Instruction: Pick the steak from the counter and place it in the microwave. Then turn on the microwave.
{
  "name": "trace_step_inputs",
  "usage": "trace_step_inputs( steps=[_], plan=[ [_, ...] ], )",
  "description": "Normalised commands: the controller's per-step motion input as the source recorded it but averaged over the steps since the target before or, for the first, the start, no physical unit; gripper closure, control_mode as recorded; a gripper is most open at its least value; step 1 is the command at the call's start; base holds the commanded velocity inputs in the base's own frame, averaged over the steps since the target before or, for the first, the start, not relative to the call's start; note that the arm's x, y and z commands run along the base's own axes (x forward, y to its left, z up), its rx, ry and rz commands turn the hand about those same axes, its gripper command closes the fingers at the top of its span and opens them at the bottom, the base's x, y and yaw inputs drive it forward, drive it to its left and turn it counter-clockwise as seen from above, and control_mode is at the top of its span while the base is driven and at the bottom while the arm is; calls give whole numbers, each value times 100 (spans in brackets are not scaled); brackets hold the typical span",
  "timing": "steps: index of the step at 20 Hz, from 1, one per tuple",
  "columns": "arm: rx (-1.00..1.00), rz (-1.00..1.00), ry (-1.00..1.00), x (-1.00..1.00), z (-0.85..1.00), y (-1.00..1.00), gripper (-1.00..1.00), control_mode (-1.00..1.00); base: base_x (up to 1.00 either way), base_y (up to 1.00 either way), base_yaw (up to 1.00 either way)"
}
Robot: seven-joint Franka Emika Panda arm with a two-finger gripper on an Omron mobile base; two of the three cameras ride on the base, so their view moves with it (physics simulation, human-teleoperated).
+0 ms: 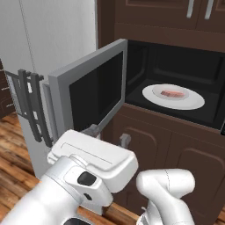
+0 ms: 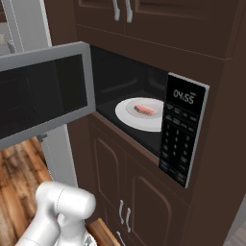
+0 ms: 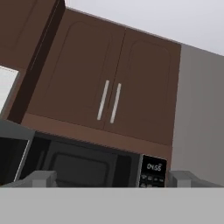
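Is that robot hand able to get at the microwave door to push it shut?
Probably yes. The door stands wide open with nothing in front of it, and the fingers are open and empty, near it.

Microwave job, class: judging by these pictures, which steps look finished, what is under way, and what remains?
Done: the steak lies on the white plate inside the microwave. In hand: nothing is held; the gripper has its jaws wide apart, pointing at the upper cabinets. Left: shut the open door and press the keypad.

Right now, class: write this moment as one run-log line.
steak: on plate inside microwave | door: open | gripper: jaws open, empty | next: shut door, press start
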Motion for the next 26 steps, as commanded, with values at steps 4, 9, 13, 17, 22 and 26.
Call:
trace_step_inputs(
  steps=[4,9,13,17,22,26],
  plan=[
    [0,-1,-5,26,-7,19,-100,-100,0,0,0],
    [1,-7,-4,28,-16,19,-100,-100,0,0,0],
    [1,-10,-4,18,-25,22,-100,-100,0,0,0],
    [2,-11,-4,17,-22,24,-100,-100,0,0,0],
    [2,-10,-2,41,-4,18,-100,-100,0,0,0],
    [0,-9,-1,46,-2,15,-100,-100,0,0,0]
  ],
)
